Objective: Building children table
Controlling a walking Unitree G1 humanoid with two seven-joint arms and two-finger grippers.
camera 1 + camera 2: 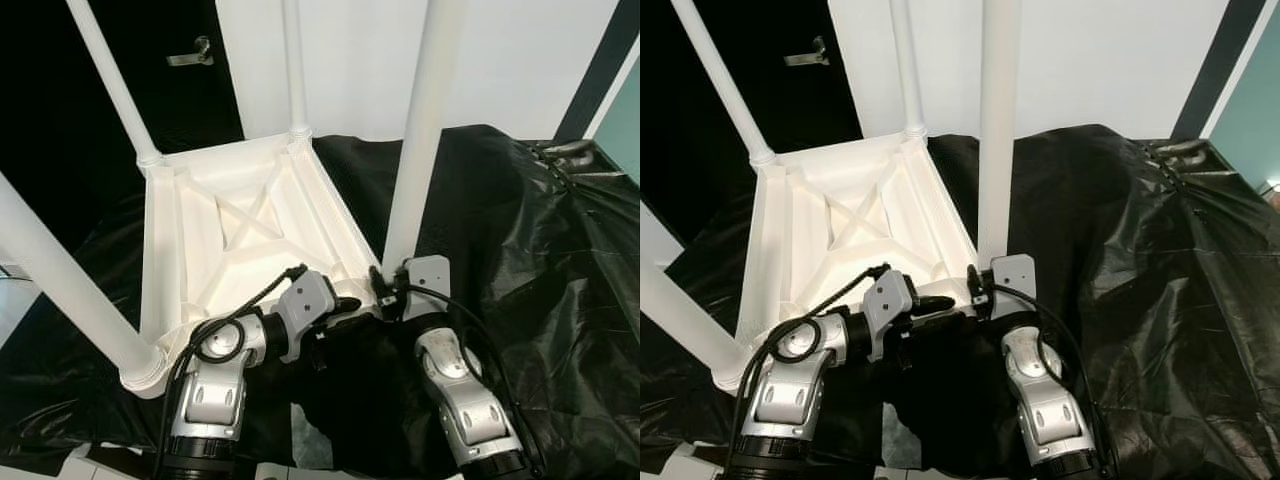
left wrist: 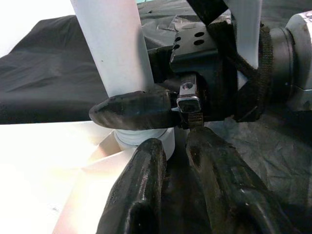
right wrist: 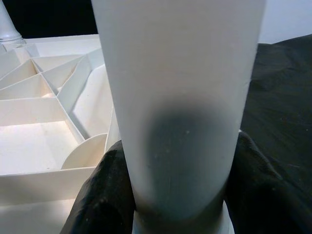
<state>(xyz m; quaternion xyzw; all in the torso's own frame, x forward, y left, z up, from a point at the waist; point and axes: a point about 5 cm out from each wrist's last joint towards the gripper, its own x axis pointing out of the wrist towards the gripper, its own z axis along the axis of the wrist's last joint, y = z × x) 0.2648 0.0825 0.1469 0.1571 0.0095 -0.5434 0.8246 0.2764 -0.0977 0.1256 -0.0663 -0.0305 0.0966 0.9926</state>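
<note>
Reaching forward, the right gripper clamps both black fingers around the base of an upright white plastic table leg. The left gripper, bent inward from the elbow, points at that base, fingers nearly closed and empty, beside the upturned white ribbed plastic tabletop.

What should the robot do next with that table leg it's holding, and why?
Probably twist the leg a little further into its corner socket. The right tool clasps the leg just above its base, and the upturned white table already has four legs standing. The left tool sits shut beside the base, perhaps steadying it.
</note>
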